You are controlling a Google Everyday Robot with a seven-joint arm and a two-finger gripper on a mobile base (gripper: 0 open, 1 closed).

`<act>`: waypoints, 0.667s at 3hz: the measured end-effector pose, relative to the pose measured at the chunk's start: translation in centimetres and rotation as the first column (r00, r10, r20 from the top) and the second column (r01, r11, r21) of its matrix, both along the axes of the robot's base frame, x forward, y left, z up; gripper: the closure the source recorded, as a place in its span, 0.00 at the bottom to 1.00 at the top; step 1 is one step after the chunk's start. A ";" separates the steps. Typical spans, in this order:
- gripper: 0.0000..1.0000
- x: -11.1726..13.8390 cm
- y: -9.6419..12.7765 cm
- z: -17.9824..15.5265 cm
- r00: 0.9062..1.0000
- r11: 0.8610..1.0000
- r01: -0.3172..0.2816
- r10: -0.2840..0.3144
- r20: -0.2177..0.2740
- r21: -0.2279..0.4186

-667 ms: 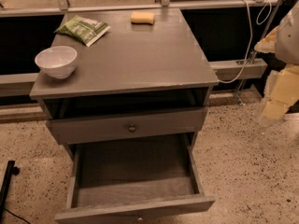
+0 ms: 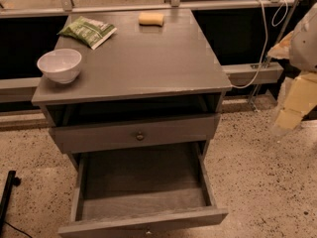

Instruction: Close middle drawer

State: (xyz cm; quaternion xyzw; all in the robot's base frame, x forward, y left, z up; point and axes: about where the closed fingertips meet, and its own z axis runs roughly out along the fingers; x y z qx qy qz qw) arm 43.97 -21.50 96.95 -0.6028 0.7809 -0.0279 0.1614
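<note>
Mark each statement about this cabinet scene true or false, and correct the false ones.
1. The middle drawer is pulled out. True.
2. A white bowl sits inside it. False: the bowl stands on the cabinet top; the drawer looks empty.
3. The gripper is touching the middle drawer. False: it is off at the view's right edge, apart from the cabinet.
4. A green packet lies on the cabinet top. True.
</note>
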 end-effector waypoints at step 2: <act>0.00 -2.0 3.7 -8.6 0.996 0.972 -0.087 0.091 -0.007 0.218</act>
